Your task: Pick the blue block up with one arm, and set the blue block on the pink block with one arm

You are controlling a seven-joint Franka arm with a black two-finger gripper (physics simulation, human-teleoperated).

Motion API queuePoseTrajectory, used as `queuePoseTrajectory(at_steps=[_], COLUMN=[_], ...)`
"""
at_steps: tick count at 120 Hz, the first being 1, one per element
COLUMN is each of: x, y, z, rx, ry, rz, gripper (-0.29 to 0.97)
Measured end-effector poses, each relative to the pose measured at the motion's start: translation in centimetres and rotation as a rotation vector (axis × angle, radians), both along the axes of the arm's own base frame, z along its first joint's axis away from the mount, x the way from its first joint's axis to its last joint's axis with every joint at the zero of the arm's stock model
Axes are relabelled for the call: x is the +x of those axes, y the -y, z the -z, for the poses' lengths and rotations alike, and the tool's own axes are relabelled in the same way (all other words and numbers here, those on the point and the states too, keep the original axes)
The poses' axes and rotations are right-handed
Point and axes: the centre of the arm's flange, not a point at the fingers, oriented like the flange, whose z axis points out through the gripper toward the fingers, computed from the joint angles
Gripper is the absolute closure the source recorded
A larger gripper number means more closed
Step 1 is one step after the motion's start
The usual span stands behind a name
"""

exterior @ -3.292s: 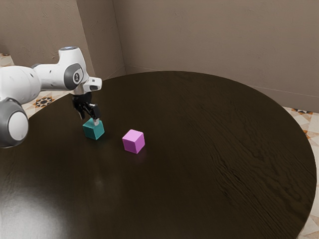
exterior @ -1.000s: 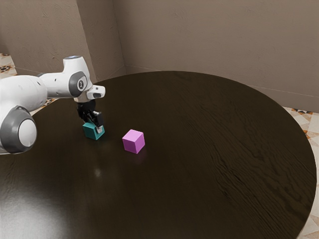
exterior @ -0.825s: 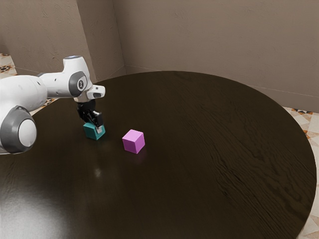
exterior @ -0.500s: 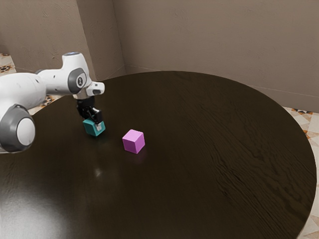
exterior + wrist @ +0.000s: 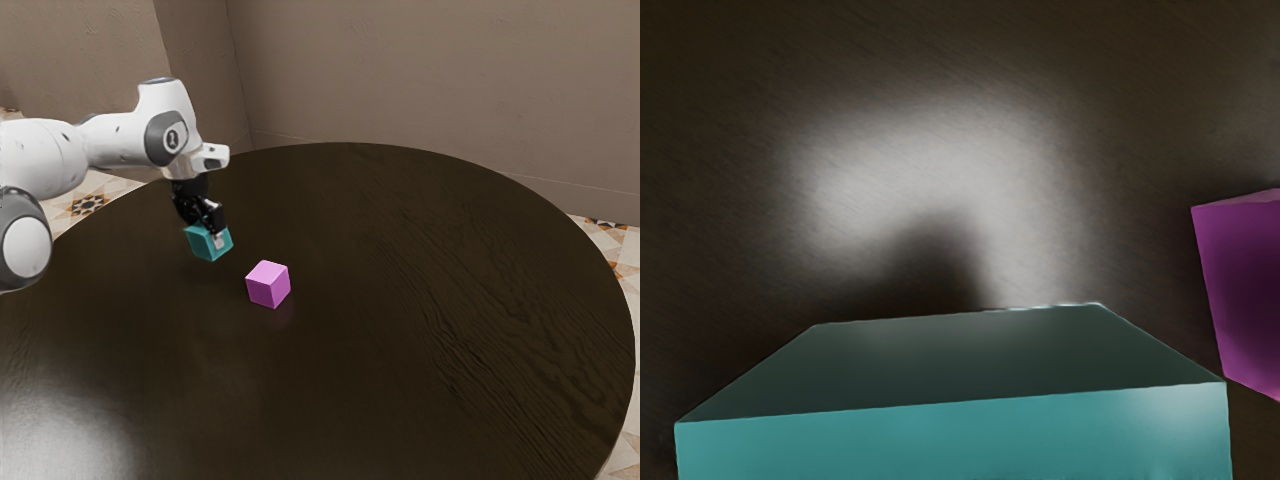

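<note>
Blue block (image 5: 206, 245) clenched in gripper (image 5: 211, 236), clear of table (image 5: 420, 300) | pink block (image 5: 268, 283) near, beside and below jaws | pick done; stacking left

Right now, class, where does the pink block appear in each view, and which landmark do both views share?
Exterior view: the pink block sits on the dark table, toward the exterior view's right of the gripper.
Wrist view: the pink block lies beside the blue block, partly cut off.
Shared landmark: the blue block, held in the gripper.
</note>
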Motion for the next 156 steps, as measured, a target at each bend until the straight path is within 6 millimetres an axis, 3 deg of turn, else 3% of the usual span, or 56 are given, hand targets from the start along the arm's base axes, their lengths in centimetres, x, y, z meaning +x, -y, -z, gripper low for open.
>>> queuePoseTrajectory(at_steps=[60,156], x=[1.5,0.7], y=[8.3,12.1], z=[0.2,0.6], rx=[-0.016,-0.019], ry=[-0.012,-0.044], rz=[0.012,-0.024], gripper=[0.32,0.32])
